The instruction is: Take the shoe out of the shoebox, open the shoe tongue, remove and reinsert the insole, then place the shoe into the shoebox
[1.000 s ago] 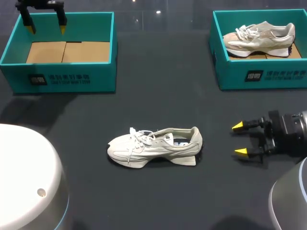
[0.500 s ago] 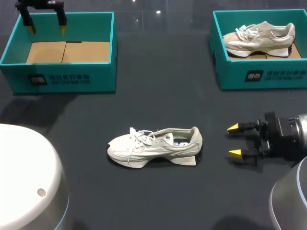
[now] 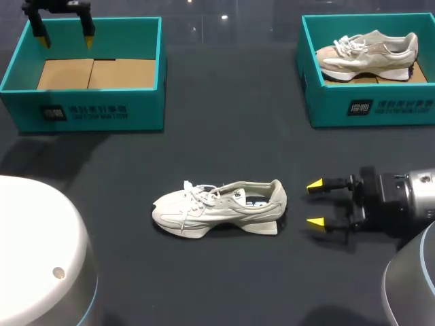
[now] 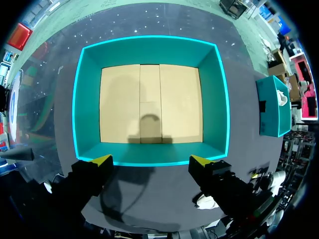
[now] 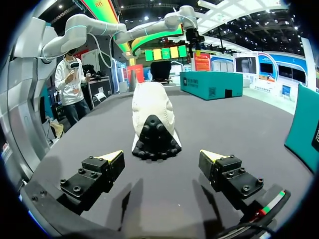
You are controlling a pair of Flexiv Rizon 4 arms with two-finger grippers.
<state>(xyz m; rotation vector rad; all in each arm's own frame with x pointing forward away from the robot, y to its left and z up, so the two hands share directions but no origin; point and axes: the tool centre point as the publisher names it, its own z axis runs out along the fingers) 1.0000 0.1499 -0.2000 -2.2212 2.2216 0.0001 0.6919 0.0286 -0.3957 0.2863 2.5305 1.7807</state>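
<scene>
Lying on the bench point(image 3: 224, 136) outside the empty shoebox point(image 3: 88, 112), the white sneaker point(image 3: 217, 207) awaits tongue and insole work, with the right hand point(image 3: 315, 203) spread open, empty, near its heel.

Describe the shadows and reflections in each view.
Head view: lights glint on the table; dark shadow under the shoe's sole. Left wrist view: left gripper's shadow falls inside the shoebox. Right wrist view: right gripper's shadows lie beneath its fingers.

Even overhead light, soft shadow beside shoe point(image 3: 217, 207), small glints on dark table point(image 3: 231, 122).
</scene>
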